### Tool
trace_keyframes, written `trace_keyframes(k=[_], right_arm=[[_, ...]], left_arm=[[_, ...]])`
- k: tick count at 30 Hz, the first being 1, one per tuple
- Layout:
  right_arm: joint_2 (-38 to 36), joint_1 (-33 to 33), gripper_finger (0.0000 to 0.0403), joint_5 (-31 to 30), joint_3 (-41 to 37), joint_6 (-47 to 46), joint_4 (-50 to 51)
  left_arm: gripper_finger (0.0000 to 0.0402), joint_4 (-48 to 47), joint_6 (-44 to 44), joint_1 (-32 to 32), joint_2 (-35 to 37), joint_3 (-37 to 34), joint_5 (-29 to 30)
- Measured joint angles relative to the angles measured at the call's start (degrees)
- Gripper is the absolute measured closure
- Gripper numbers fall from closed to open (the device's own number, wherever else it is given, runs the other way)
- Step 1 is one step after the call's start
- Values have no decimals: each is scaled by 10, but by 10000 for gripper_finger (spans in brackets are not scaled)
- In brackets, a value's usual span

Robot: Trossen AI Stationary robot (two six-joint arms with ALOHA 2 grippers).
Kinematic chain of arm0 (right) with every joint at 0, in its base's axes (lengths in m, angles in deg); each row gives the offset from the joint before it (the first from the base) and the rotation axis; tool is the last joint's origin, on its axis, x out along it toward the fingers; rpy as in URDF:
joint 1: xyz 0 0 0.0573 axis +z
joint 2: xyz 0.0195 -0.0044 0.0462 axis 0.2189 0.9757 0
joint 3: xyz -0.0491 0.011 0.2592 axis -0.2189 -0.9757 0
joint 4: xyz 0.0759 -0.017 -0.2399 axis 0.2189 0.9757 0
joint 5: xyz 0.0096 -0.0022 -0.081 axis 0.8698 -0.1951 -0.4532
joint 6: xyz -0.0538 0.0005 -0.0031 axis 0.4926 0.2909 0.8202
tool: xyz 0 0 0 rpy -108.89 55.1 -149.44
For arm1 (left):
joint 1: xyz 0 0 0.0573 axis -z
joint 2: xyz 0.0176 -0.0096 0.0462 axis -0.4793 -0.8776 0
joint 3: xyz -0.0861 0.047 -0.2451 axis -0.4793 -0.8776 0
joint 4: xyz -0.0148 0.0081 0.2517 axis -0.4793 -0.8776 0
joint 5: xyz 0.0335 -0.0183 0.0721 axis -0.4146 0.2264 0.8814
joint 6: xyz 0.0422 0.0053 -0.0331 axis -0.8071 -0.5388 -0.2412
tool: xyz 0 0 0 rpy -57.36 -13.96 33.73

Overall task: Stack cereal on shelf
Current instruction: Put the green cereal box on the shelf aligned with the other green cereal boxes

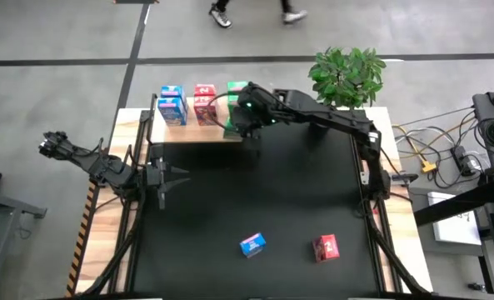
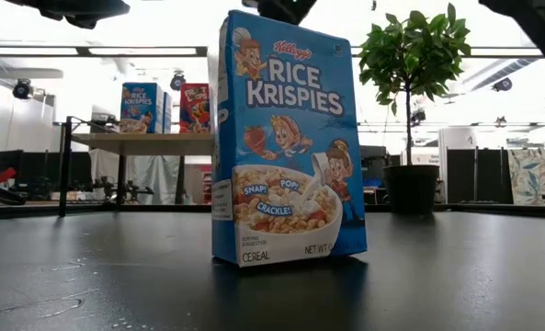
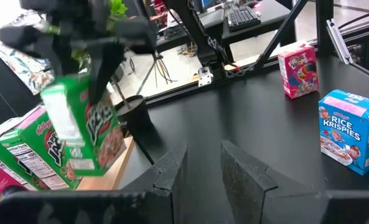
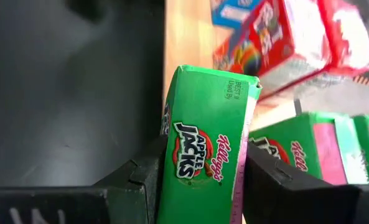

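On the shelf at the table's far side stand blue, red and green cereal boxes. My right gripper hovers over the shelf's right end, shut on another green cereal box. Down on the black mat, a blue cereal box and a red one stand upright near the front edge. My left gripper waits open at the mat's left side with nothing between its fingers. My right gripper pinches the green box's two broad faces between its two fingers, with the top panel facing the wrist camera. The fingers come slanting down from above onto the box's upper part. The box hangs tilted, clear of the shelf.
A potted plant stands at the far right corner behind the right arm. Two green boxes lie close beside the held one on the shelf. The mat's middle lies bare. Cables and equipment sit off the table's right side.
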Motion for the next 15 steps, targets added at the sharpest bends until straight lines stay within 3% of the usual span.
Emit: trace_keyframes(k=[9, 15], right_arm=[[48, -29, 256, 0, 52, -3, 40], [52, -35, 228, 0, 56, -2, 33]], left_arm=[[325, -1, 0, 0, 0, 0, 0], [325, -2, 0, 0, 0, 0, 0]])
